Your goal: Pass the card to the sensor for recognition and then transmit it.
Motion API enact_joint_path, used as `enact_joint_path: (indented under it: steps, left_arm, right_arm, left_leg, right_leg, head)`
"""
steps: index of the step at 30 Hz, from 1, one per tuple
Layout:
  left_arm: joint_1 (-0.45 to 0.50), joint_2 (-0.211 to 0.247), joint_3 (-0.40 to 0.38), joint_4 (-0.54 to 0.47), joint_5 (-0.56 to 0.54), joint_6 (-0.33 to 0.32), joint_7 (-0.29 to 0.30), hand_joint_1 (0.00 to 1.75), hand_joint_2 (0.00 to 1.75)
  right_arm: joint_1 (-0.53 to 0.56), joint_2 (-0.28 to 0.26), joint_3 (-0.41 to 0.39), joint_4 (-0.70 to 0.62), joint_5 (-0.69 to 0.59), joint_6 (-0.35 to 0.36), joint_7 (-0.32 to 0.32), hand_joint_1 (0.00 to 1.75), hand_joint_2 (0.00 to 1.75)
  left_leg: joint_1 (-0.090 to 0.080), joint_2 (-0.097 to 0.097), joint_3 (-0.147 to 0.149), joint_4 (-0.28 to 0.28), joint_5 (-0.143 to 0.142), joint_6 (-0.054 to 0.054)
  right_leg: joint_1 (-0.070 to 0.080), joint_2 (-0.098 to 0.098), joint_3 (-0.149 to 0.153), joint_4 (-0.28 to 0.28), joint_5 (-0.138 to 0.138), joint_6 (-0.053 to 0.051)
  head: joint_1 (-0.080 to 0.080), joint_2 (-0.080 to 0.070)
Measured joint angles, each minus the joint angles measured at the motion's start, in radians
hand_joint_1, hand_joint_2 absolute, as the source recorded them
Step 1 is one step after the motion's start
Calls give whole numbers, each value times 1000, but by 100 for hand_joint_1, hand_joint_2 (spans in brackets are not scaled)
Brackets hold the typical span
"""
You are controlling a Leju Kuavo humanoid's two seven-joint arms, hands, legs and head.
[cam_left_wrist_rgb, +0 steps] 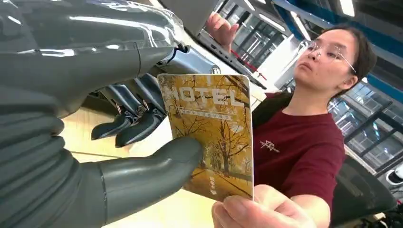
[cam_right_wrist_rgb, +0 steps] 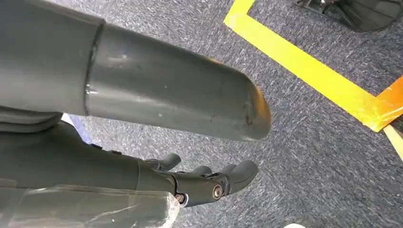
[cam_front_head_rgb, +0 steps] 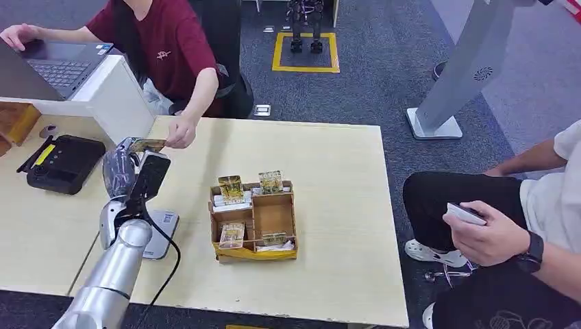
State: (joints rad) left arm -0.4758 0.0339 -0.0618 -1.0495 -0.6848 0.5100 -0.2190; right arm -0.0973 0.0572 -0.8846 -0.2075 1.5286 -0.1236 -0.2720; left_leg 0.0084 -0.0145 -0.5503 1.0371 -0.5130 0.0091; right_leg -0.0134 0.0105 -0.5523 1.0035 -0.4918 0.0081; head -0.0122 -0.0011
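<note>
Handover time! The left hand point(cam_front_head_rgb: 134, 159), left of centre in the head view, is raised above the worktop point(cam_front_head_rgb: 342, 205) with the card point(cam_left_wrist_rgb: 209, 133) resting against its thick thumb and the darker fingers point(cam_left_wrist_rgb: 133, 126) standing apart. The wrist view reads "HOTEL" on a yellow autumn print. The person's hand point(cam_front_head_rgb: 181, 131) in the red sleeve is right at the card's far edge, and in the wrist view their fingertips already touch its lower corner. So this looks like the transmit step, with the sensing part judged done, though nothing here proves it.

Next move calls for the thumb to ease off only once the person's grip is firm, with the arm kept level so the card neither twists nor drops.

The black reader point(cam_front_head_rgb: 62, 163) sits at the left edge of the head view, well apart from the card. A box of spare cards point(cam_front_head_rgb: 253, 219) stands mid-worktop.

The right hand point(cam_right_wrist_rgb: 204, 183) hangs over grey carpet, fingers open and nearly straight with nothing in them. The pale pad point(cam_front_head_rgb: 161, 233) under the left arm is half hidden; possibly the sensor. In the head view the card is a sliver.
</note>
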Motion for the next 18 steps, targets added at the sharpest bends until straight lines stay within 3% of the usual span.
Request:
enact_joint_path:
  steps: [6,13,18]
  left_arm:
    - [0,0,5,4,42,-8,-29,0,175]
    - [0,-2,21,4,81,-8,-23,0,175]
    - [1,0,23,-4,126,-81,-13,0,175]
  right_arm:
    - [0,0,1,0,-6,0,0,0,0]
    - [1,0,1,0,-13,-2,2,0,0]
    - [5,0,0,0,-24,-6,4,0,0]
  left_leg:
    - [0,0,0,0,0,0]
    - [0,0,0,0,0,0]
    - [0,0,0,0,0,0]
  right_leg:
    - [0,0,0,0,0,0]
    - [0,0,0,0,0,0]
    - [0,0,0,0,0,0]
  head:
    - [0,0]
    - [0,0]
    - [0,0]
